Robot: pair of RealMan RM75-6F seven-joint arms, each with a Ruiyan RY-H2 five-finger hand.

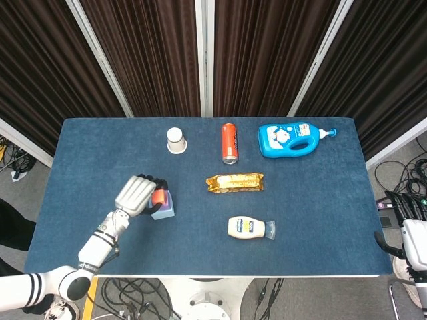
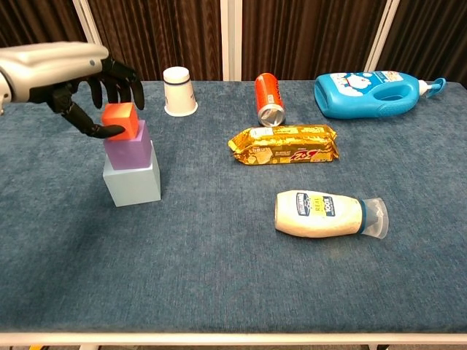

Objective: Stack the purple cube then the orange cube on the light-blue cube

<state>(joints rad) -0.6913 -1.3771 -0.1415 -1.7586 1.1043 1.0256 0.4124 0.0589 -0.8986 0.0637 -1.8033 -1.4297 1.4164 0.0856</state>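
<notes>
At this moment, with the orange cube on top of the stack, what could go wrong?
1. The left hand grips the orange cube, which sits toward the left edge of the purple cube; on release it may tip off.
2. The fingertips are close to the purple cube, so pulling away could drag it across the light-blue cube and topple the stack.

text: none legible | labels on bottles, can, packet too small

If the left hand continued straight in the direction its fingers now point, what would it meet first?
The left hand points toward the robot's right, and its fingers already hold the orange cube on the purple cube. Going on would probably push that cube off the stack.
</notes>
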